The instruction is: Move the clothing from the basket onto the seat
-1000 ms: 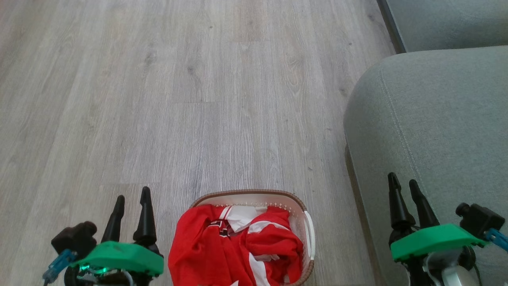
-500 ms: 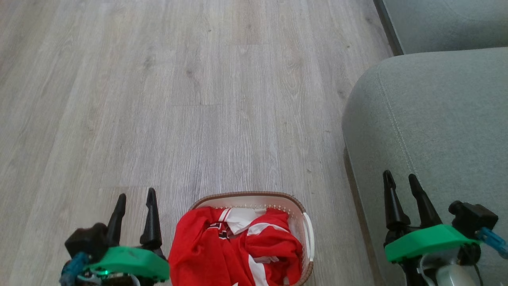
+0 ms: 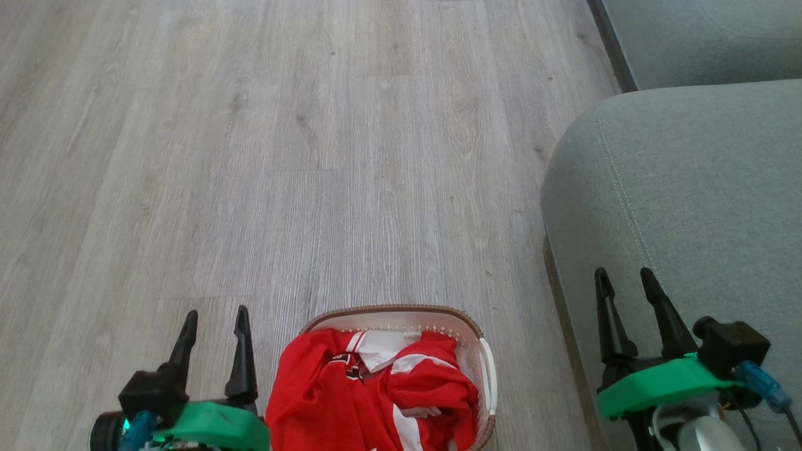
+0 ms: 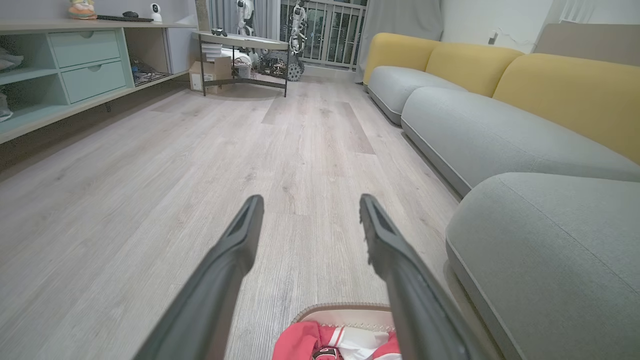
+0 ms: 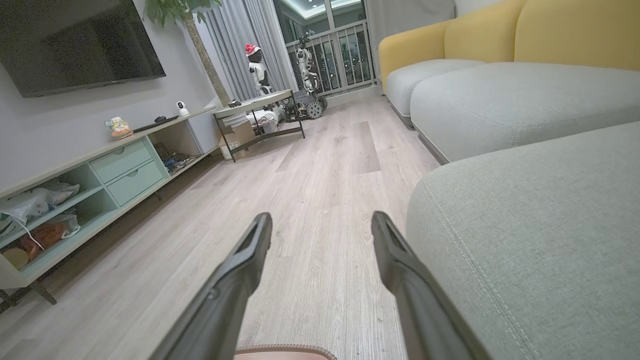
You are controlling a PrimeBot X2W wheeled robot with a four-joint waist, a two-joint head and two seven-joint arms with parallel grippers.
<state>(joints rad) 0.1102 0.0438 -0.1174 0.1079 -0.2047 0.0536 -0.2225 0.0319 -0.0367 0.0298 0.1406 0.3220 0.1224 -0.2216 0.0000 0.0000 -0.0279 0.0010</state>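
Clothing (image 3: 369,394): one red-and-white heap, garment count unclear, in one basket (image 3: 388,310), head view near centre; one seat (image 3: 689,200) right. Left gripper (image 3: 216,311), just left of basket: fingers apart, empty. Right gripper (image 3: 623,271), by seat: likewise. Left wrist view: fingers wide, touching nothing. Right wrist view: same.

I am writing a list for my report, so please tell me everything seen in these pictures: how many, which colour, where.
floor: one, pale wood, underneath.
seat: one, grey-green, at right.
basket: one, white with brown rim, on the floor left of the seat.
clothing: one heap, pieces uncountable, red and white, in the basket.
further sofa seats: two, grey with yellow backs, beyond the seat.
television: one, black, on the wall.
shelf unit: one, pale green, below the television.
left gripper: one, dark fingers, open, left of the basket.
right gripper: one, dark fingers, open, near the seat.
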